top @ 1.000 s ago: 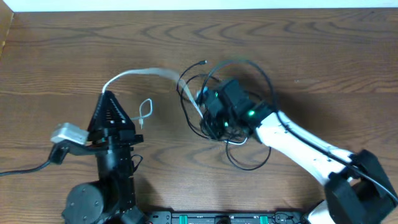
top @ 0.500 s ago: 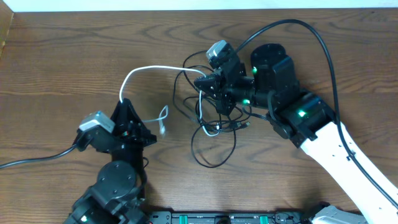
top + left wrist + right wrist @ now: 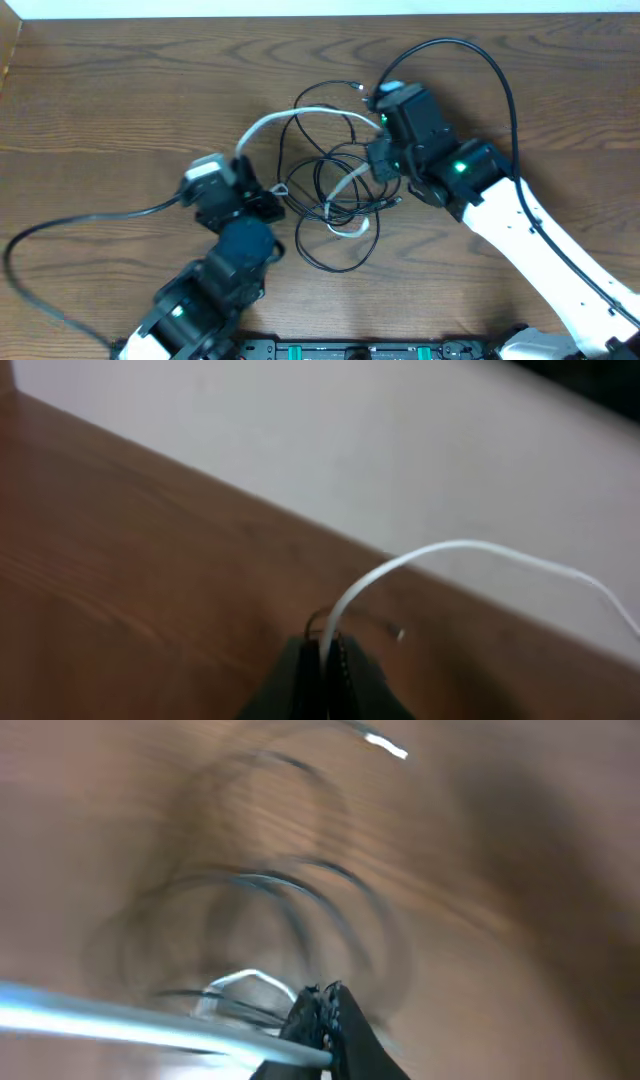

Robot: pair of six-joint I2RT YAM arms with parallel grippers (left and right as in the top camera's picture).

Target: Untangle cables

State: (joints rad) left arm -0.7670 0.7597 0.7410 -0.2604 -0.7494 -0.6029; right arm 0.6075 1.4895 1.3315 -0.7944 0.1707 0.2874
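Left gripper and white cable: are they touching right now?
Touching. The left wrist view shows the white cable rising out from between the tips of the shut left gripper.

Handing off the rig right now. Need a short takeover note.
Left claw: shut on the white cable, which arcs from it over to the tangle.
Right claw: shut, at the tangle. The view is blurred, but I can tell it pinches the white cable.
Black cables: looped over each other, with the white cable's far part running among them.
Done: nothing separated yet.
Left: free the white one from the black loops, then part the black ones.
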